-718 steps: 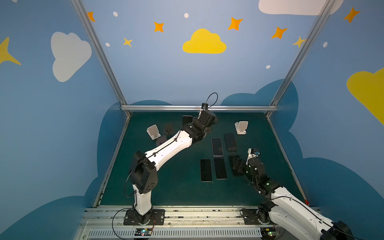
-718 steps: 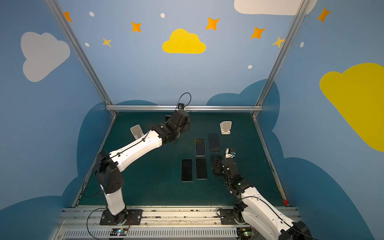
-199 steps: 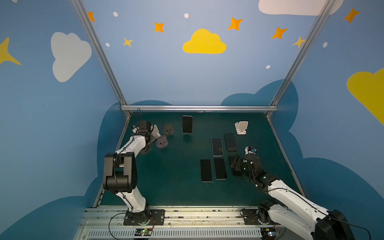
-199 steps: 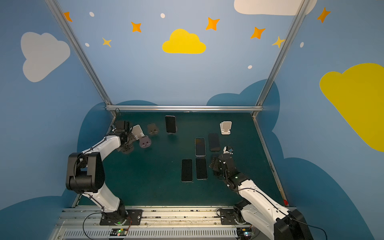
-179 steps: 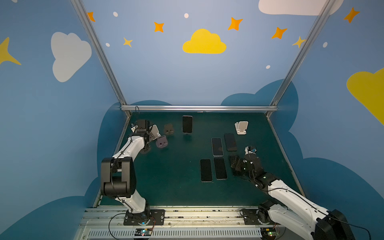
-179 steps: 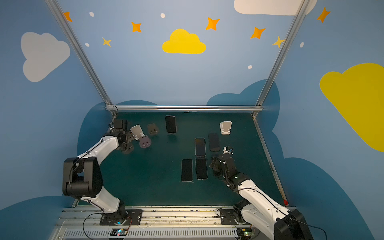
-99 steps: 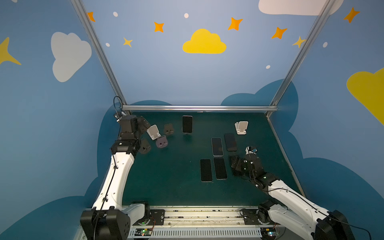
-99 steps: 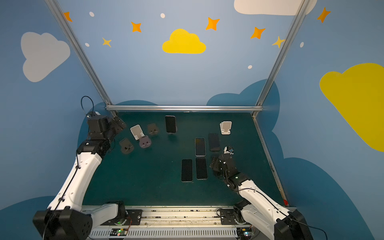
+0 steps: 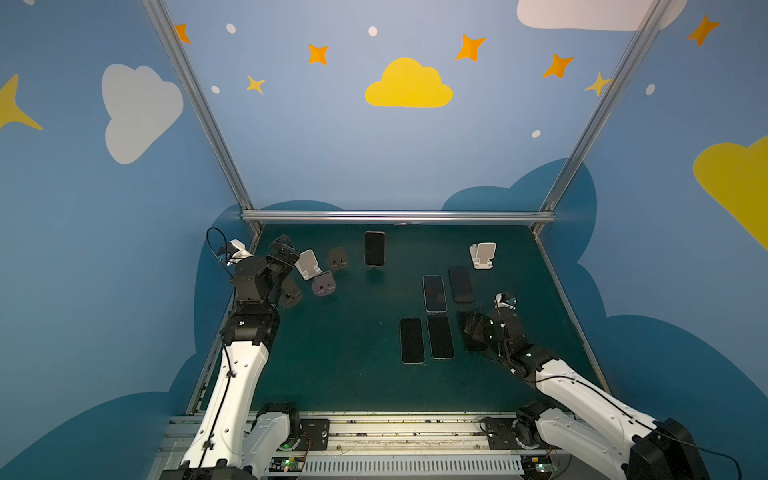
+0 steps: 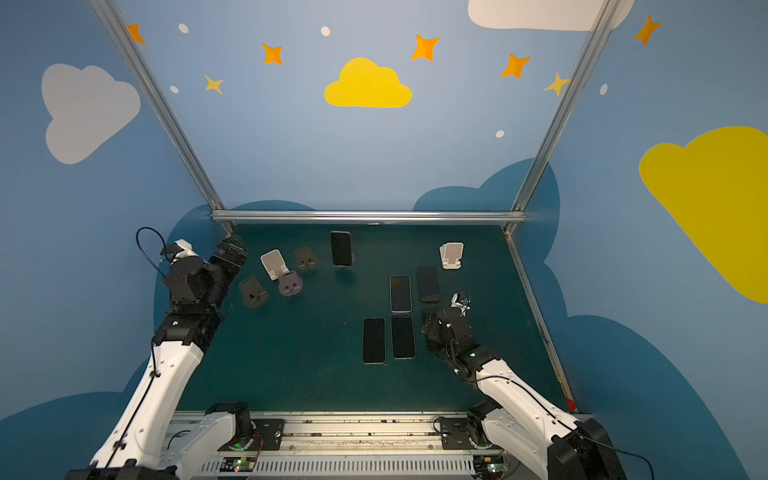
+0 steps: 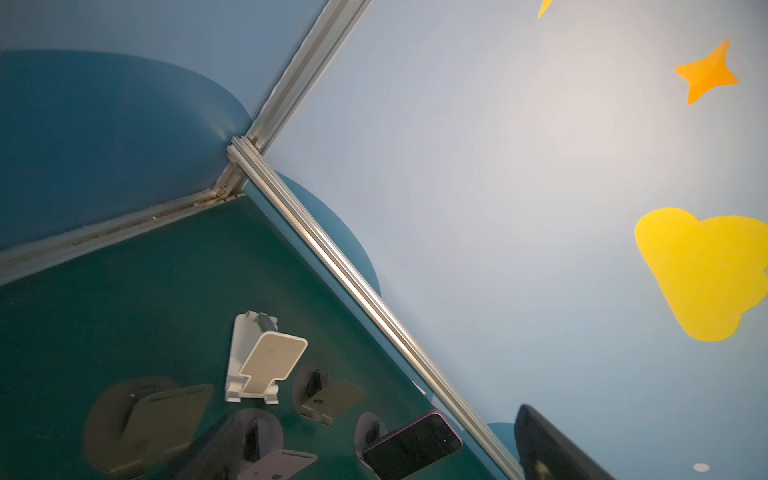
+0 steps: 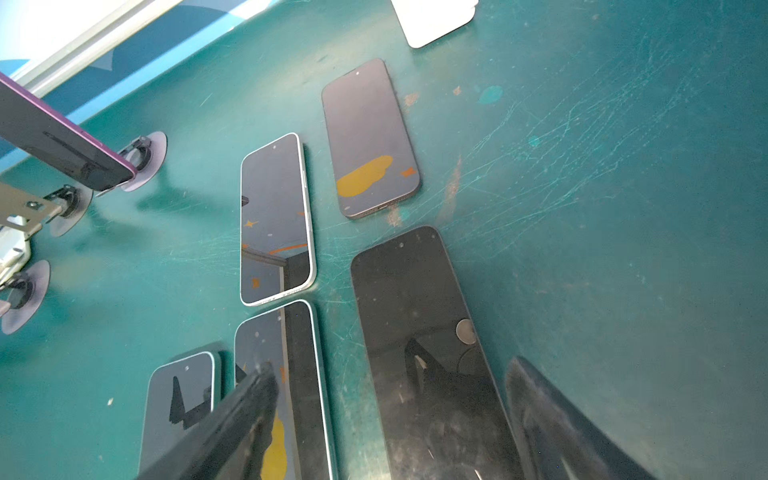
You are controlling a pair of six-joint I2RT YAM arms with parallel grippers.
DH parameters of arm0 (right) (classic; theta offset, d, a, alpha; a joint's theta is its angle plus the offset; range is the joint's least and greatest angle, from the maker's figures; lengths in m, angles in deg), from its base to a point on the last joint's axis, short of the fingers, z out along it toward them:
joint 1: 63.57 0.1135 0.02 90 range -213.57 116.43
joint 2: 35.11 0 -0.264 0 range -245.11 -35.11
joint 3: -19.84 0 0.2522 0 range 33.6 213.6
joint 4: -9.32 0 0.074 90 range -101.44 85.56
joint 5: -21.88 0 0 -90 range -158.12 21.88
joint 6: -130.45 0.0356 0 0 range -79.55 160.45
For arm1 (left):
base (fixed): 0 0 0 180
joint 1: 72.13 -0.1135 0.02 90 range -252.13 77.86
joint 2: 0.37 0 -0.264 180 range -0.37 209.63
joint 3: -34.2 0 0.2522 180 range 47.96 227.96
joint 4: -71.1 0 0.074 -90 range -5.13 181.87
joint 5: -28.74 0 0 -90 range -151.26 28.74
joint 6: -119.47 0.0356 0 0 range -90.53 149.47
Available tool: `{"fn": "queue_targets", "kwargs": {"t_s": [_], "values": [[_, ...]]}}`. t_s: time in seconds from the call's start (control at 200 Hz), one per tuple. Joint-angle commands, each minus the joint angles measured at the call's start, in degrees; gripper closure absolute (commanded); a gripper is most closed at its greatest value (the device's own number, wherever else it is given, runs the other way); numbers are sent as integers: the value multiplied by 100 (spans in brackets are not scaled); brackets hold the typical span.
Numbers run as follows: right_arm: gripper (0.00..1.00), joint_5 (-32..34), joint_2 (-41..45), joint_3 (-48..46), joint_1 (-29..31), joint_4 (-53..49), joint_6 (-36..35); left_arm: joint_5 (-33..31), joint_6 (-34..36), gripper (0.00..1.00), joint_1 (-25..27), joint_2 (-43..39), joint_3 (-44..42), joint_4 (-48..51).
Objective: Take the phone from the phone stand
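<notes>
Blue walls (image 9: 374, 166) carry a yellow cloud (image 9: 409, 85) at 12 o'clock, a white cloud (image 9: 137, 112) at 10 o'clock; aluminium rails (image 9: 395, 216) edge the scratched green tabletop (image 9: 353, 353).

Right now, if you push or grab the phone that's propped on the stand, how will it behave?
Probably stiff: the phone is a thin flat slab. Likely slippery, since its dark screen looks glossy. It could tip or slide off if pushed, standing nearly upright on a stand with a small round base.
</notes>
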Motion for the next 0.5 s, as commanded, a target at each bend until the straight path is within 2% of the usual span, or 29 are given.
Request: {"fn": "queue_targets", "kwargs": {"t_s": [0.0,0.19,0.33,0.496], "values": [[13,129,107,-121,-18,124,46,545,-415,0,6,142,157,-375],[11,74,27,-369,-27,702,105,1183,-301,0,69,435,386,-637],[11,-163,-56,1,-36,761,-44,1305,-125,0,249,708,822,-484],[11,-594,-275,493,-36,1066,-456,1176,-258,0,516,802,546,-930]]}}
